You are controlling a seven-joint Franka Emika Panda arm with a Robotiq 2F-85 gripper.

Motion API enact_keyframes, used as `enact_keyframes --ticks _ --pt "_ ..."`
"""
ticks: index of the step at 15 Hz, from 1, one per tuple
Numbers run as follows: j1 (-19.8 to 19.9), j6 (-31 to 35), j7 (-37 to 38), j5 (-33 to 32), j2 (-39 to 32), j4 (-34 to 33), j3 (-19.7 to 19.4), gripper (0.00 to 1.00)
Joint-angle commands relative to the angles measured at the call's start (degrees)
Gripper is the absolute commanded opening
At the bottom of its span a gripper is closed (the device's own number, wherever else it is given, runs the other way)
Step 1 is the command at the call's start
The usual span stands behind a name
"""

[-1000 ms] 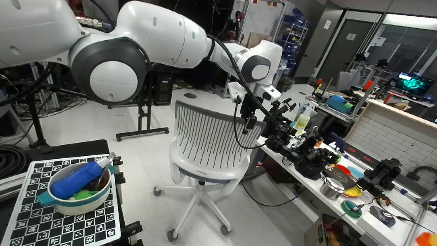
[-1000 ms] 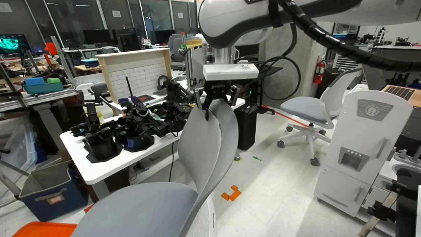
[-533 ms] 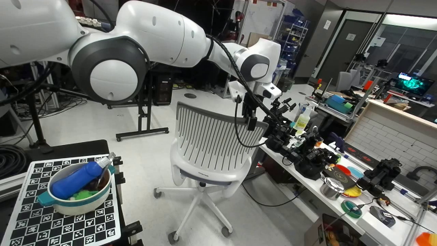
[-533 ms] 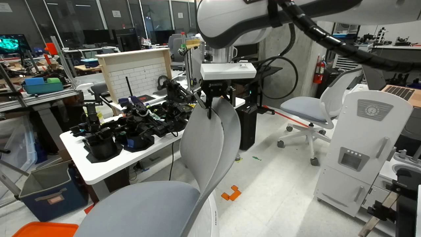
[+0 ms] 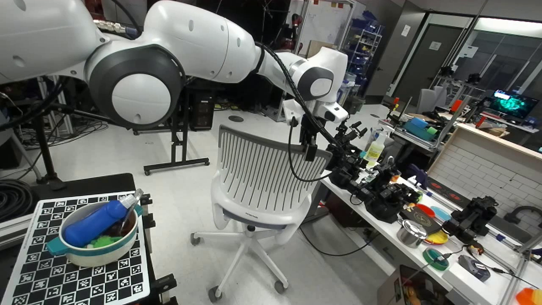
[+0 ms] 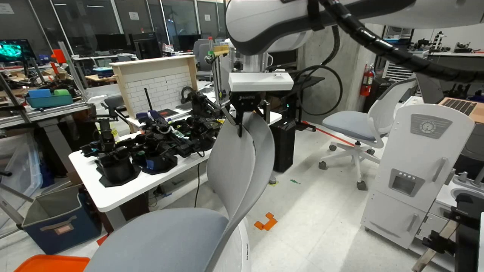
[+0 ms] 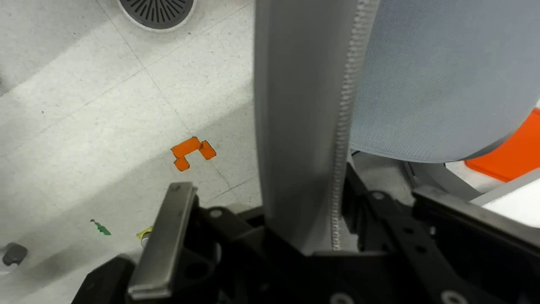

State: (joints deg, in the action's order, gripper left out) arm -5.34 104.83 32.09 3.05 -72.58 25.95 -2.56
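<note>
A grey-white office chair stands on the floor below my arm. Its slatted backrest (image 5: 262,178) shows in both exterior views (image 6: 232,162), and its grey seat (image 6: 162,238) faces away from the arm. My gripper (image 5: 308,148) points down over the top edge of the backrest, near one corner. In an exterior view (image 6: 249,126) one finger lies against the seat-side face; the other is mostly hidden behind the backrest. In the wrist view the jaws [gripper] stand close on both sides of the stitched top edge (image 7: 303,126), shut on it. The seat (image 7: 438,80) shows beyond.
A white table (image 6: 89,185) with several black robot arms (image 6: 117,166) stands close beside the chair. A toy fridge (image 6: 419,151) and another chair (image 6: 349,124) stand further off. A bowl (image 5: 97,258) holds a blue bottle (image 5: 91,224). Orange pieces (image 7: 185,147) lie on the floor.
The gripper's fingers have closed on the backrest since one second ago. The backrest first shifted slightly, then moved back a little with the gripper.
</note>
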Motion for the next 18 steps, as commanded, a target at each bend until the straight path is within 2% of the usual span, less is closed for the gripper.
enact_keyframes --ticks 1,7,14,18 --pt "-2.83 -0.08 6.24 -1.47 -1.62 1.30 -1.09 0.05" --pt "-7.26 -1.45 10.83 -2.66 -1.21 1.39 -1.12 0.05" --pt "-9.33 -6.19 11.73 2.43 -0.39 1.72 5.27 0.05" --pt "-10.47 -7.76 13.69 3.89 -0.96 1.22 6.95 0.05"
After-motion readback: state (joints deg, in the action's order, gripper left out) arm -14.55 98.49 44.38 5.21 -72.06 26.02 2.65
